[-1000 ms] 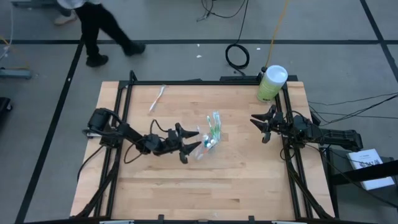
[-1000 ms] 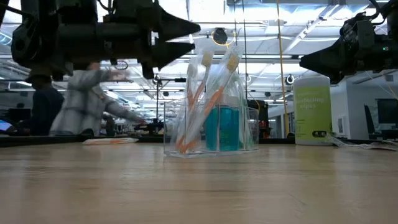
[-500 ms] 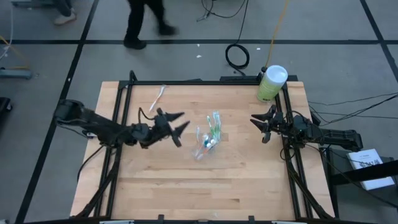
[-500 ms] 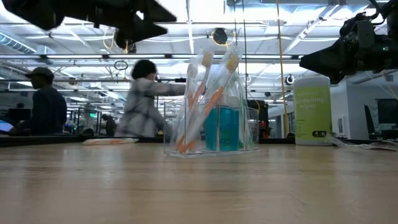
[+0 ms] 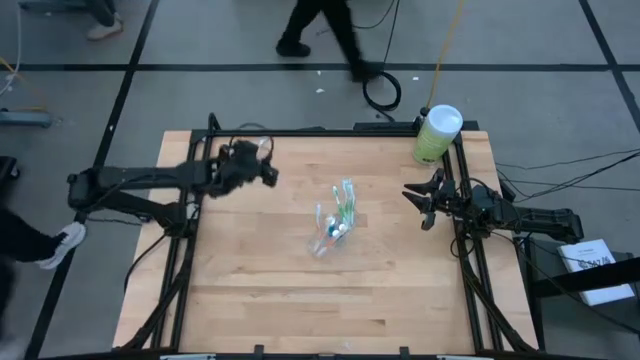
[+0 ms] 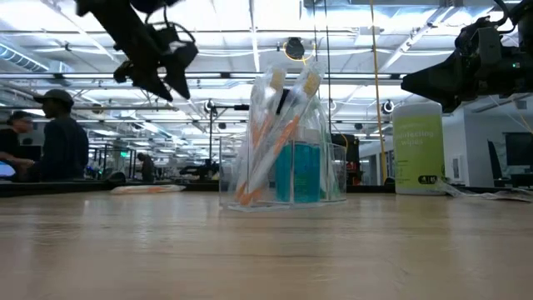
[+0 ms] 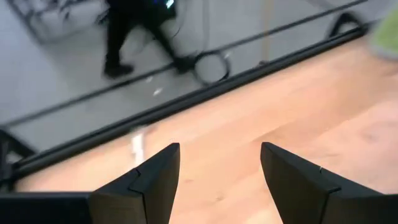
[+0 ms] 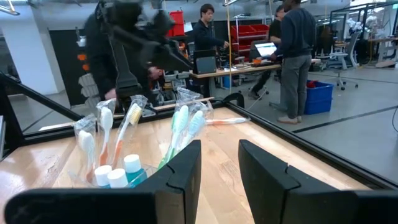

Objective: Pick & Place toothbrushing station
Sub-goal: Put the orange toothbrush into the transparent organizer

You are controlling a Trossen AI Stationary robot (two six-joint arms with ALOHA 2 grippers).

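Observation:
The clear plastic holder (image 5: 333, 228) stands on its base at mid-table, with green-white and orange-white toothbrushes (image 5: 346, 200) and blue-capped white tubes (image 8: 118, 174) upright in it; it also shows in the low view (image 6: 283, 162). One loose toothbrush (image 7: 137, 147) lies flat near the far left edge. My left gripper (image 5: 270, 172) hangs open and empty high over the far left of the table, just past that toothbrush. My right gripper (image 5: 415, 207) is open and empty at the right edge, pointing at the holder.
A big pale-green canister with a white lid (image 5: 437, 133) stands at the far right corner. A black frame (image 5: 330, 131) edges the table. People stand and walk in the room beyond the far edge (image 8: 295, 56). Bare wood lies in front of the holder.
My left gripper has drawn back from beside the holder and swung toward the table's far left corner, turning as it went; it has stayed open. The holder has not moved. A person has walked left to right beyond the far edge.

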